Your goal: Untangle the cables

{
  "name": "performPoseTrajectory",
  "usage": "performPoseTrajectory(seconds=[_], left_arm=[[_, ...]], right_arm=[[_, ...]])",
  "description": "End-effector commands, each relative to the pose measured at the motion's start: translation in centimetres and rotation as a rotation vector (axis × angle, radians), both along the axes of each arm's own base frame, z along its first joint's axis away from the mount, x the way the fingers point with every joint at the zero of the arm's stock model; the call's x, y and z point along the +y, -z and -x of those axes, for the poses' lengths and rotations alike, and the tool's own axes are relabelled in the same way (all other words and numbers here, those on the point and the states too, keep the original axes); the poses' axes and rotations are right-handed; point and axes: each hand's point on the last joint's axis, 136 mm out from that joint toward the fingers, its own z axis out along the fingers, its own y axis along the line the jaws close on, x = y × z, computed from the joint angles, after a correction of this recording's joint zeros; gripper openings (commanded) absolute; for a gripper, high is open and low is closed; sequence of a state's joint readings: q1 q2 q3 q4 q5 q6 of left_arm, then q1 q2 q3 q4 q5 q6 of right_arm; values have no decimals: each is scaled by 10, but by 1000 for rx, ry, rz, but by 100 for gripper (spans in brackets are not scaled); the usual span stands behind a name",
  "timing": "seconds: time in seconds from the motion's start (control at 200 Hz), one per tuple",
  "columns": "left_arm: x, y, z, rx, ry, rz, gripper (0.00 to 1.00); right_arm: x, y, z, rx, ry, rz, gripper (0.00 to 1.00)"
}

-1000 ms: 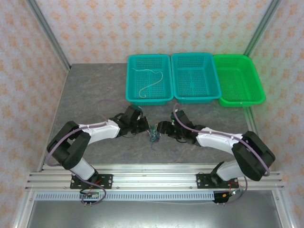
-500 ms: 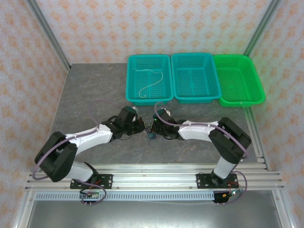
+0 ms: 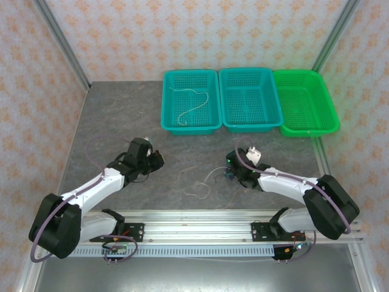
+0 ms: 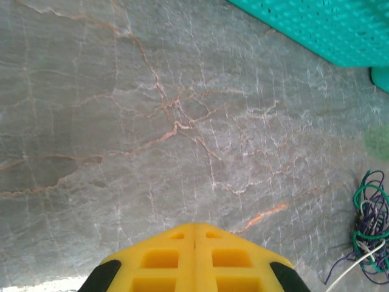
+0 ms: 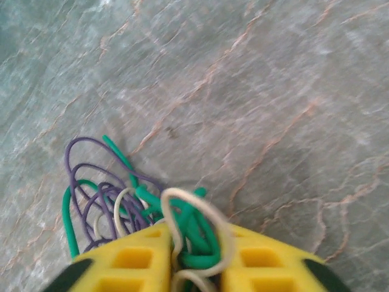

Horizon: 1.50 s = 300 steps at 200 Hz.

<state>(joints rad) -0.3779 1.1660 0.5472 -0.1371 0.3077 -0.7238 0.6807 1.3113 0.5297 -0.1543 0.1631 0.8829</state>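
One white cable [image 3: 194, 108] sits in a basket [image 3: 188, 129], but the green, purple and white tangle [image 5: 140, 196] is not yet undone, pinched in the right jaws; left jaws shut, empty

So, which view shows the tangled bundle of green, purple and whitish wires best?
Right wrist: the tangled bundle of green, purple and whitish wires sits close, loops distinct. Left wrist shows it small at the right edge; top external, a tiny clump.
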Motion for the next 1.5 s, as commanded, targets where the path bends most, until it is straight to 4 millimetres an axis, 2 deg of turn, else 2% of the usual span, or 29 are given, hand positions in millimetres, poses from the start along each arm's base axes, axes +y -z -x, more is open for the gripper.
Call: performPoseTrajectory(seconds=[0.0,0.065,0.125,0.19,0.245,0.31,0.445,0.551,0.621,0.691,0.756,0.856,1.011,1.081,1.186,1.221,1.271,1.366,1.441,1.496], left_arm=[[-16,-12,-5,-63,72,14,0],[-26,-17,-3,-85,129,20,2],[-50,-32,2,-149,254,66,21],[-83,-51,15,-209,412,100,40],[-107,-60,28,-231,530,92,49],[-130,-61,38,-213,586,111,58],[-179,-61,62,-182,661,201,67],[-209,-61,74,-186,690,227,68],[-211,-52,66,-175,632,192,69],[-199,-41,47,-166,526,118,69],[-193,-42,29,-165,447,138,69],[-197,-46,7,-131,357,291,68],[-222,-52,-5,-46,287,543,65],[-228,-47,-10,1,234,628,61],[-230,-38,-16,30,183,687,44],[-230,-37,-16,33,177,692,35],[-228,-34,-16,34,174,686,23],[-220,-28,-15,32,169,639,9],[-213,-25,-15,30,167,605,0],[-207,-25,-15,26,163,587,0]], right_arm=[[29,-15,-4,-14,-126,-4,26],[37,-22,-6,-33,-146,-3,20],[44,-26,-8,-52,-156,-27,14],[48,-29,-11,-63,-161,-44,12],[50,-30,-13,-67,-162,-49,12],[51,-33,-14,-71,-166,-50,12],[50,-37,-16,-82,-155,-50,12],[46,-37,-17,-92,-115,-55,9],[45,-36,-17,-97,-89,-82,7],[51,-36,-16,-102,-104,-109,7],[56,-36,-16,-100,-130,-117,7],[63,-36,-16,-103,-177,-115,7],[63,-35,-19,-114,-178,-101,8],[63,-36,-21,-125,-174,-99,8],[63,-36,-23,-134,-167,-99,8],[63,-36,-24,-136,-164,-101,8],[62,-35,-24,-136,-158,-100,8],[63,-30,-24,-131,-159,-105,8],[64,-26,-24,-122,-157,-105,8],[61,-23,-23,-113,-141,-96,8]])
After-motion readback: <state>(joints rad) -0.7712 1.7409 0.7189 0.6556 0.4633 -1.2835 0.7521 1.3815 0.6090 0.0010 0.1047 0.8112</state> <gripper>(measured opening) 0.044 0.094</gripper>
